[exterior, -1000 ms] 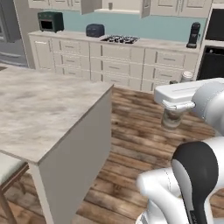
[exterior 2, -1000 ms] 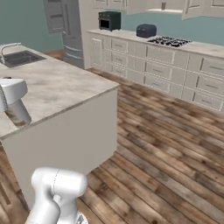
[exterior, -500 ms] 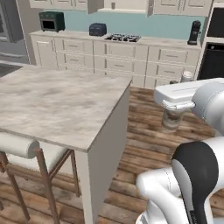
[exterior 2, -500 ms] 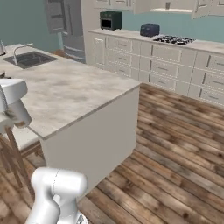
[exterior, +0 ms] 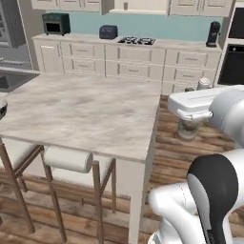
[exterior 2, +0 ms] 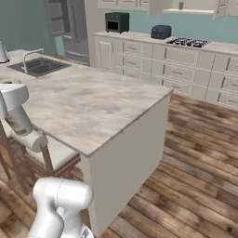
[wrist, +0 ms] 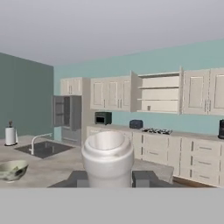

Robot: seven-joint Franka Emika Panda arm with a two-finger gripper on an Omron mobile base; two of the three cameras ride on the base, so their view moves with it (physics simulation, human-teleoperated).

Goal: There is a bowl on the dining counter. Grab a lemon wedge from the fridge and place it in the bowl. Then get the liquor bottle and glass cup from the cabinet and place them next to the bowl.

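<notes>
Tool [wrist: 107, 177] fingers clamp our glass cup [wrist: 107, 158], carried upright above the bench [exterior: 86, 112]. We see the bowl [wrist: 11, 169] on that bench at nine o'clock of the cup, apart from it.

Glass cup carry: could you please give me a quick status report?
End effector shut on glass cup. Bowl waiting on dining counter, near the sink. Two stools tucked under the counter's near edge.
</notes>
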